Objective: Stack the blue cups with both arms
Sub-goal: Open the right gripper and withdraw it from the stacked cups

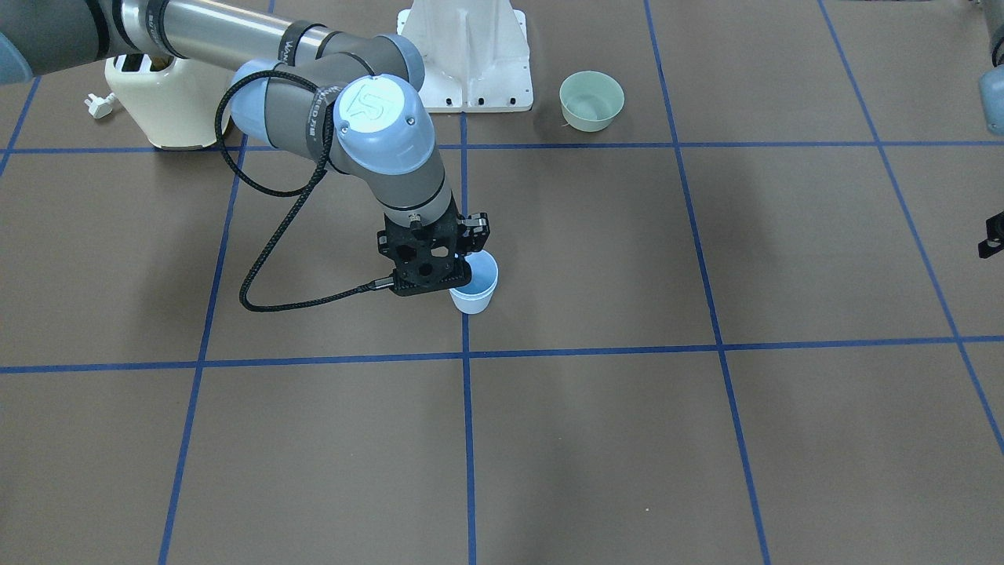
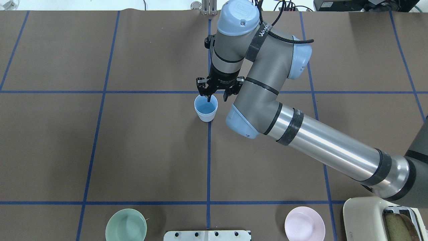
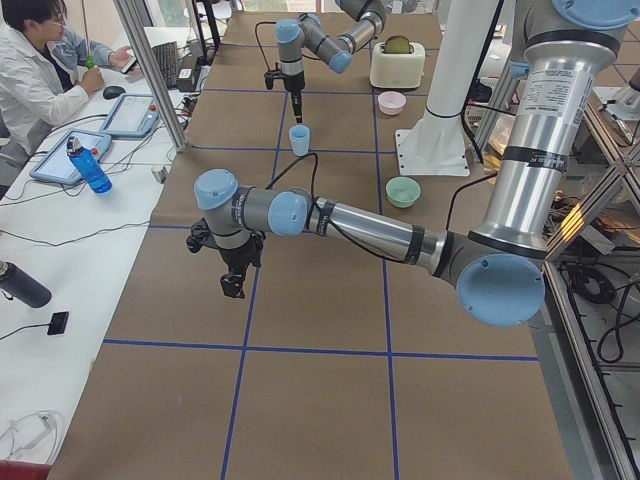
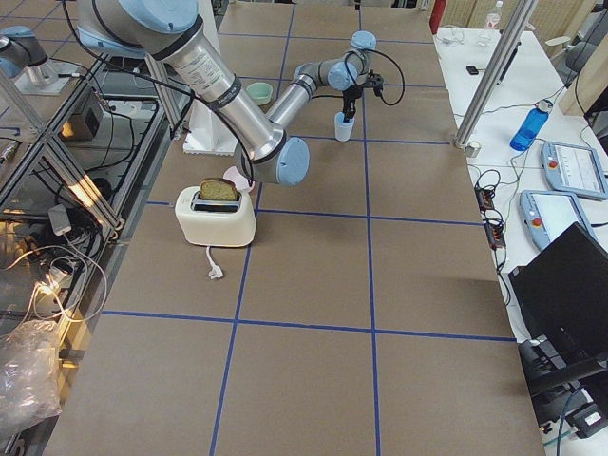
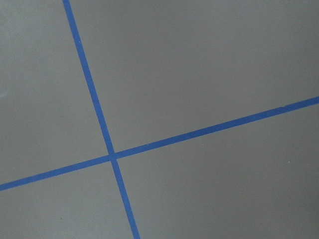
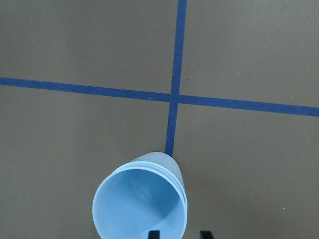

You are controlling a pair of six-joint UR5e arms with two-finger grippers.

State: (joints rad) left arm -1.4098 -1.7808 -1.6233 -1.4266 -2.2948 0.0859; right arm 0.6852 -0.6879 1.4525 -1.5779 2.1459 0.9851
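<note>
Two pale blue cups stand nested, one inside the other, on the blue tape line at the table's middle. My right gripper hangs straight down over their far rim. It is open: one fingertip sits inside the rim, the other outside it, with a gap to the cup wall. My left gripper hangs empty above bare table near the left end; only its edge shows in the front view, and I cannot tell whether it is open or shut.
A pale green bowl and a pink bowl sit either side of the white base. A cream toaster with bread stands under the right arm. An operator sits at the side table.
</note>
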